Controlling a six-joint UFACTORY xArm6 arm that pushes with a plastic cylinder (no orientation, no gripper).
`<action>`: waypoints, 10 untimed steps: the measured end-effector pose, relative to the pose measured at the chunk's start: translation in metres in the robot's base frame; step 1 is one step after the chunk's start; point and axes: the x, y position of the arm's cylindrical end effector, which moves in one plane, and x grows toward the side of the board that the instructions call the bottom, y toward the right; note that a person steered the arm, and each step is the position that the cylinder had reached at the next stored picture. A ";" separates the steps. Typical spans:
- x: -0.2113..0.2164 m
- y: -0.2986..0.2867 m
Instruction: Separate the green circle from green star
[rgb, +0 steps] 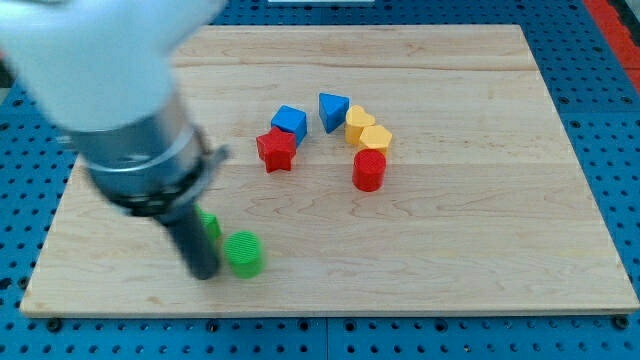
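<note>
Though touching nothing for certain, my tip (205, 272) just left of green circle (243, 253), green star (210, 225) half hidden behind the rod, both near-left on table (500, 250). No pincer fitted, so no state to tell. Risks: a crooked push dragging both together, or sending the circle off the near edge. Red star (276, 150) and red cylinder (369, 170) farther right, well apart, no obstacle.

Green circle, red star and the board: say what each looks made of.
Green circle: probably plastic, matte; its side looks ribbed. Red star: likely the same plastic, with uniform colour and dull sheen. Board: light wood, shown by grain lines and plank seams.
</note>
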 end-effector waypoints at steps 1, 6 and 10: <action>-0.027 0.056; -0.042 0.110; -0.065 0.095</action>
